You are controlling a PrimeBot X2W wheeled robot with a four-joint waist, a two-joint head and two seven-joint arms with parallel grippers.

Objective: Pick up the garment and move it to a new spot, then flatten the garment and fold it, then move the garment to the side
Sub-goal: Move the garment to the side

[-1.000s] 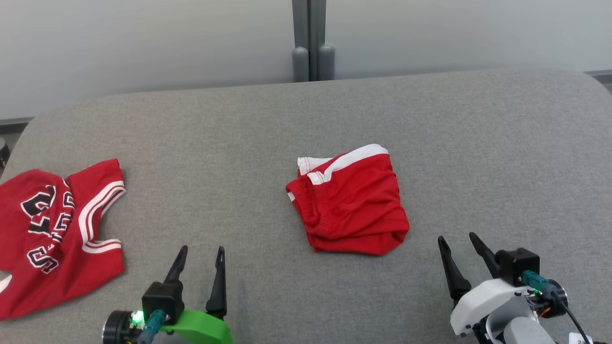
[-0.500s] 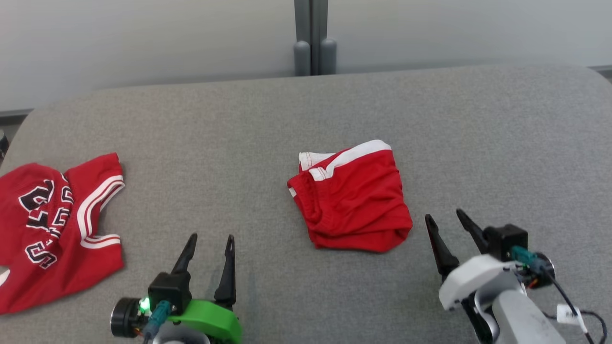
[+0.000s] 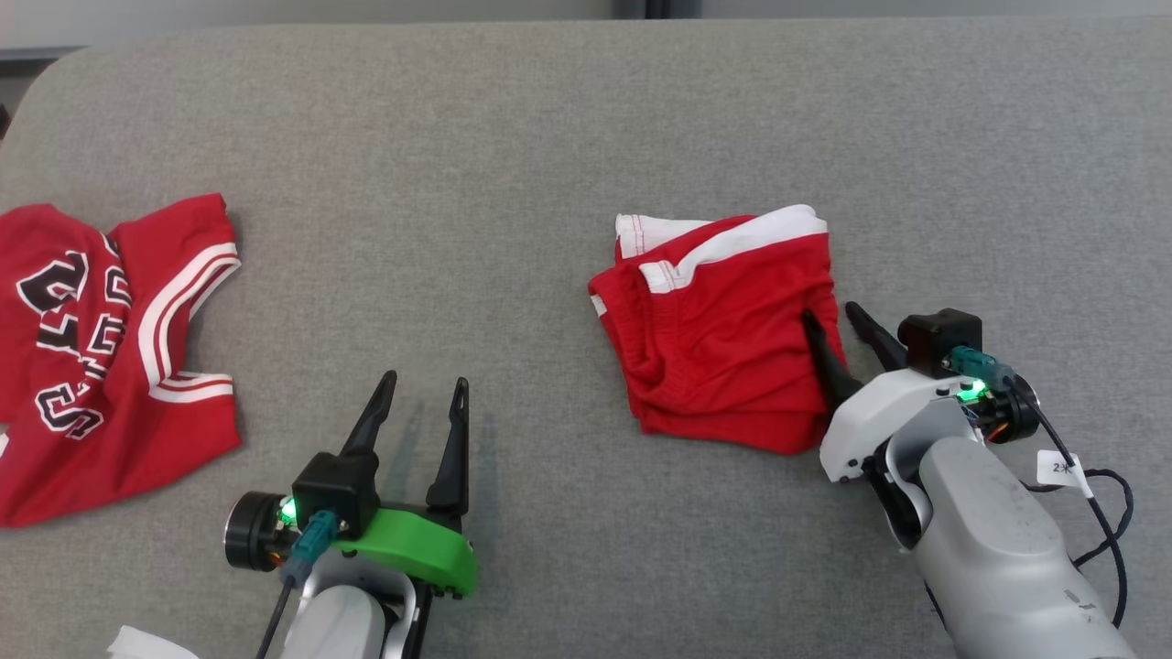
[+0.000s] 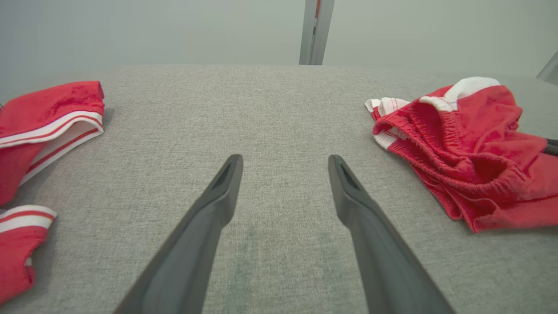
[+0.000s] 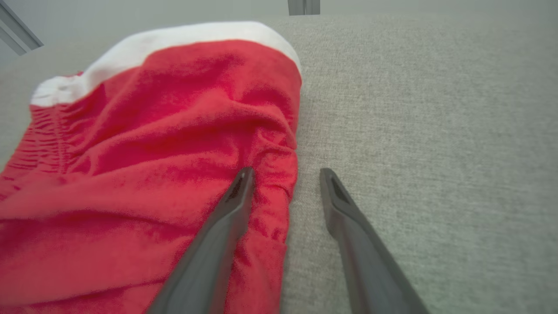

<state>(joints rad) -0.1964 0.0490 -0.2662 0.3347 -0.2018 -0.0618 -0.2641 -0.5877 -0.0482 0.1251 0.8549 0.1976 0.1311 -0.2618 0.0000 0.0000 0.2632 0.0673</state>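
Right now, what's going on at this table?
The right gripper has its fingers open astride the right edge of the folded red shorts, one over the cloth and one over the bare table. Nothing is gripped yet. The left gripper hovers open above the table, apart from both garments. The jersey lies rumpled at the left, untouched.

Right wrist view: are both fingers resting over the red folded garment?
No: the right gripper straddles the edge of the folded red shorts, with one finger over the cloth and the other over the bare gray surface.
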